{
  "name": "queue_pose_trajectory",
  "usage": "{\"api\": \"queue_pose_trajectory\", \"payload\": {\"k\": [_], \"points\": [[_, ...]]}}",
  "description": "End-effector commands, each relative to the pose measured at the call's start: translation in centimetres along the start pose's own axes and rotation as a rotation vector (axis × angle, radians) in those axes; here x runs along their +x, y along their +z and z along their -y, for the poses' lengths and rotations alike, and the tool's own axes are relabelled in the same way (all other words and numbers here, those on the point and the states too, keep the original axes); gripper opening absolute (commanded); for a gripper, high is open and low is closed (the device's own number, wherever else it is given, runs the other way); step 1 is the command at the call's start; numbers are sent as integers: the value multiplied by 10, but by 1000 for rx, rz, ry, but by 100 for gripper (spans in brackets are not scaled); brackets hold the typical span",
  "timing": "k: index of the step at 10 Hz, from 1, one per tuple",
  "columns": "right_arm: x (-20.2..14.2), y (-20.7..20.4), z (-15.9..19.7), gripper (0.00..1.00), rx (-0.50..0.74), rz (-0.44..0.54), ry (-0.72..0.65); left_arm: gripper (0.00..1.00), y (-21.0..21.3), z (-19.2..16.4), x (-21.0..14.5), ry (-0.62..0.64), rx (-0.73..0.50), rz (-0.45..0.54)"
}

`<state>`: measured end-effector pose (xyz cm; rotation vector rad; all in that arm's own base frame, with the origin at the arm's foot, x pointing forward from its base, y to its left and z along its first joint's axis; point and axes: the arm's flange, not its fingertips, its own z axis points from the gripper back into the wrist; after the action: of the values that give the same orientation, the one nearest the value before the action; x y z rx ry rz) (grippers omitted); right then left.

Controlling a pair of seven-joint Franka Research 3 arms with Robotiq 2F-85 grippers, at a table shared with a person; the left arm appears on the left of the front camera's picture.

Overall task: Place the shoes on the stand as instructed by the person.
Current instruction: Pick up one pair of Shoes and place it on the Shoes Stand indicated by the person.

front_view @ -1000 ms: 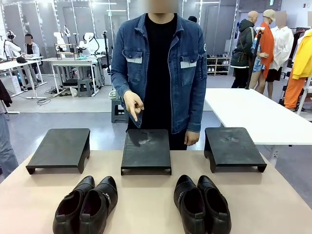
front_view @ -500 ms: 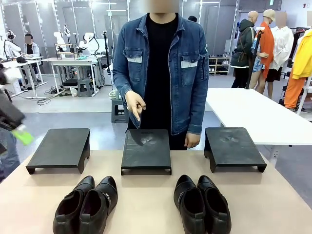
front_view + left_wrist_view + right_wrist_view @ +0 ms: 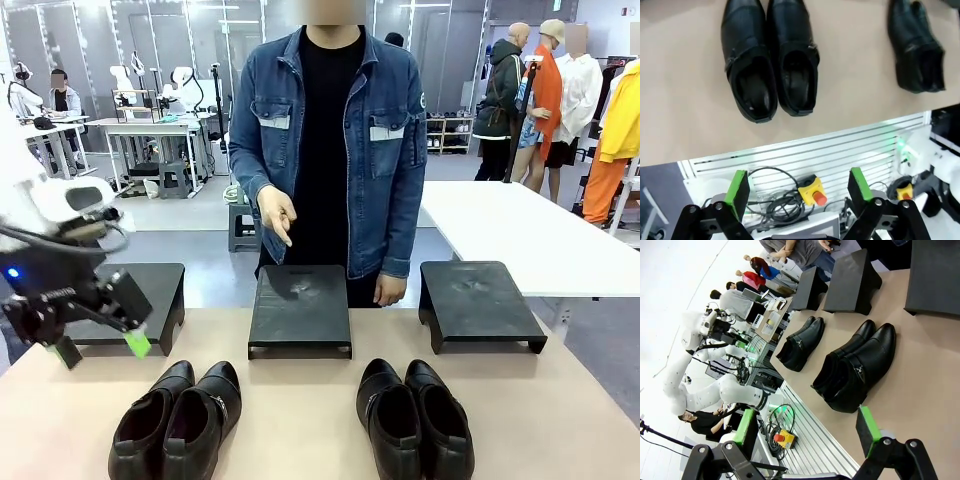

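Two pairs of black leather shoes stand near the table's front edge, the left pair and the right pair. Behind them are three black stands: left, middle, right. The person in the denim jacket points a hand down at the middle stand. My left gripper hangs open just left of the left pair, above the table. In the left wrist view it is empty, with one pair ahead. My right gripper is open, short of the nearer pair.
A white table stands at the back right, behind the right stand. The left wrist view looks down past the table's robot-side edge onto a slatted white base with cables and an emergency stop button.
My left arm has swung in from the picture's left edge, rightwards and down, to hang beside the left pair. The person's pointing hand and the shoes have stayed put.
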<state>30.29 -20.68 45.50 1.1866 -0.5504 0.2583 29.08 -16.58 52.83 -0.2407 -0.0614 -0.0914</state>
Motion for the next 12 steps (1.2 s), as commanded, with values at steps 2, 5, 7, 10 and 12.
{"api": "queue_pose_trajectory", "payload": {"k": [2,5,7,10,12], "points": [[0,1,-1,100,7,5,10,100,-46,3,10,86,42,-9],[0,1,-1,100,7,5,10,100,-84,0,15,122,56,10],[0,1,-1,100,7,5,10,100,-108,3,20,132,68,24],[0,1,-1,100,7,5,10,100,-134,-1,35,143,86,7],[0,1,-1,100,7,5,10,100,-148,-8,47,173,102,24]]}}
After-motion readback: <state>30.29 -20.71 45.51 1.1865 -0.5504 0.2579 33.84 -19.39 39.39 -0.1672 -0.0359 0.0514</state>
